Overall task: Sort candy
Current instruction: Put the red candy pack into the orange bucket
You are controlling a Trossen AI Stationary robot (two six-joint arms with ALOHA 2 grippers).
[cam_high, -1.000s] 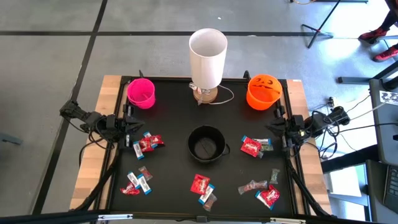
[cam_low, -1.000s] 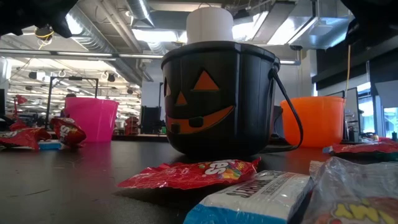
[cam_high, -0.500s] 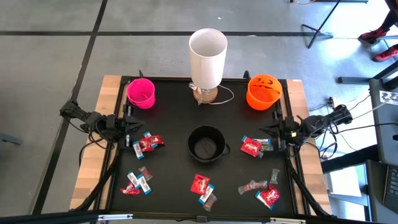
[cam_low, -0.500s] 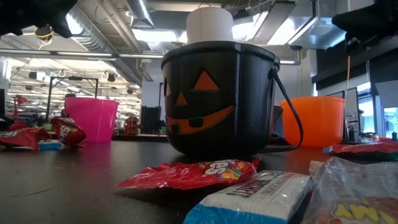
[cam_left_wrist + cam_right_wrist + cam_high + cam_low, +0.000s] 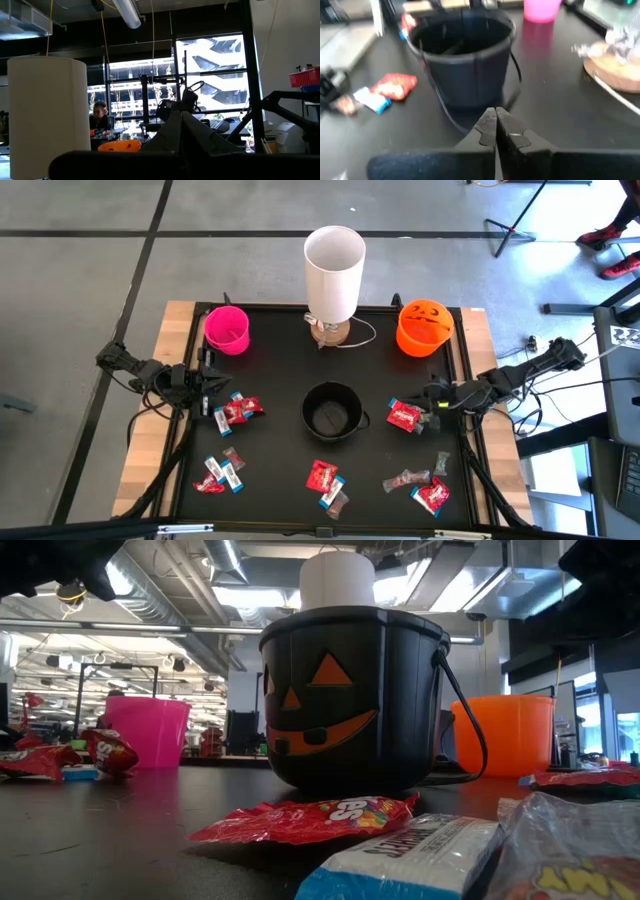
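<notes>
small wrapped candy, red packets and blue-white bars, scattered over black counter around black pumpkin bucket, 3 to 9 o'clock. right tool fingers together, over 3 o'clock cluster; left tool together, at 9 o'clock.

Left arm folded low at table's left edge, left gripper fingers pressed together, pointing toward table centre. Right arm stretched in from right edge, right gripper fingers closed tip to tip, empty, angled downward.
</notes>
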